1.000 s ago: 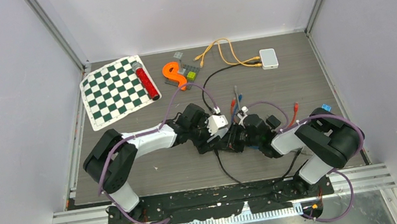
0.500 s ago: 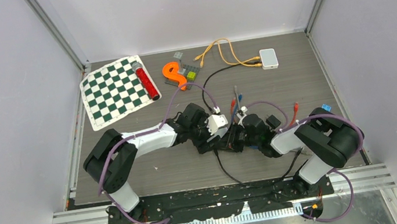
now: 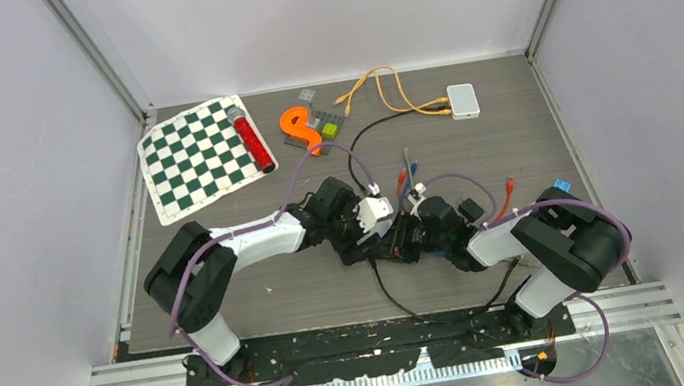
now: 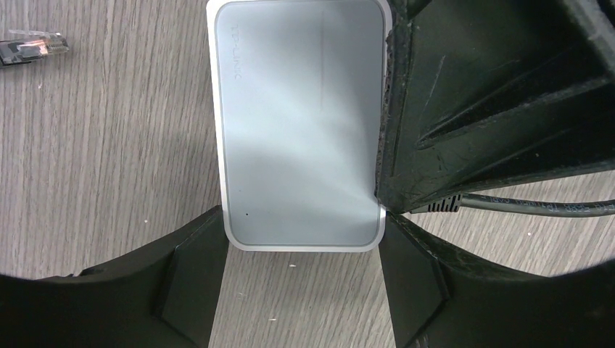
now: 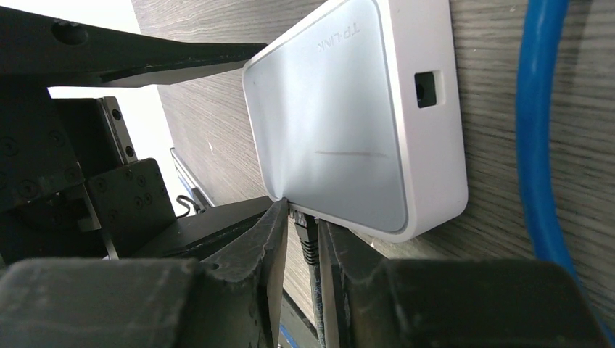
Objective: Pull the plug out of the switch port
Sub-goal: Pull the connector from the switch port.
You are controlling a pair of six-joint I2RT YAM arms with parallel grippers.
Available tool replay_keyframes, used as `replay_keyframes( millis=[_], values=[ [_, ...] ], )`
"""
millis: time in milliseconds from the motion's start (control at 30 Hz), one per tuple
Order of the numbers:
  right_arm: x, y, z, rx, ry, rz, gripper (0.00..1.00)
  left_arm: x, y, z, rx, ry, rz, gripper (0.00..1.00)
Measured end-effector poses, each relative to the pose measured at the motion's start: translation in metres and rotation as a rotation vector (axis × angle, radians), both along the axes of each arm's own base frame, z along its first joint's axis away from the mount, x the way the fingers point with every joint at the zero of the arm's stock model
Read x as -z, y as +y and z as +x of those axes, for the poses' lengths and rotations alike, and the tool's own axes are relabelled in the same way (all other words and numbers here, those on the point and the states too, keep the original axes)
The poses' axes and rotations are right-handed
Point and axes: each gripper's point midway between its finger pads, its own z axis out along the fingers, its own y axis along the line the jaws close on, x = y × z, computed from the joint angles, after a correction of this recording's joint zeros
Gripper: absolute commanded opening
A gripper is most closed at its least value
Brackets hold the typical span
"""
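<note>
Between the tips of the right claw [image 5: 301, 223], the black plug [image 5: 306, 239] sits in the TP-Link switch [image 5: 341, 116] that the left claw [image 4: 302, 228] clamps on the desk [image 4: 109, 145]; if the plug sticks, pulling could drag the switch free.

Left arm [image 3: 254, 241] and right arm [image 3: 501, 241] meet tip to tip, a black cable [image 3: 382, 286] trailing from between them.

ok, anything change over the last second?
Nothing visibly moved. The left pincer still clamps the switch, and the right pincer is still slightly open around the plug, which is not yet out of the port.
</note>
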Motion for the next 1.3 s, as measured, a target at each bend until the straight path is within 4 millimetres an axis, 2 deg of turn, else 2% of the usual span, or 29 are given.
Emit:
replay_keyframes(
  millis=[467, 700, 833, 1100, 1300],
  values=[
    [-0.0015, 0.0025, 0.0005, -0.015, 0.001, -0.003, 0.19, 0.0001, 0.0011, 0.0000, -0.004, 0.007, 0.011, 0.54],
    [-0.0015, 0.0011, -0.0007, -0.026, -0.008, -0.019, 0.31, -0.0005, 0.0004, -0.0006, -0.005, 0.012, 0.008, 0.54],
    [-0.0016, -0.0008, -0.0041, -0.037, -0.008, -0.033, 0.32, -0.0004, -0.0006, -0.0021, -0.003, 0.020, 0.005, 0.54],
    [0.0035, -0.0004, -0.0088, -0.058, 0.007, -0.042, 0.27, -0.0008, -0.0024, -0.0026, -0.007, 0.035, 0.004, 0.53],
    [0.0056, 0.0030, -0.0074, -0.058, 0.014, -0.024, 0.33, -0.0001, -0.0001, -0.0017, 0.000, 0.028, 0.014, 0.52]
  ],
)
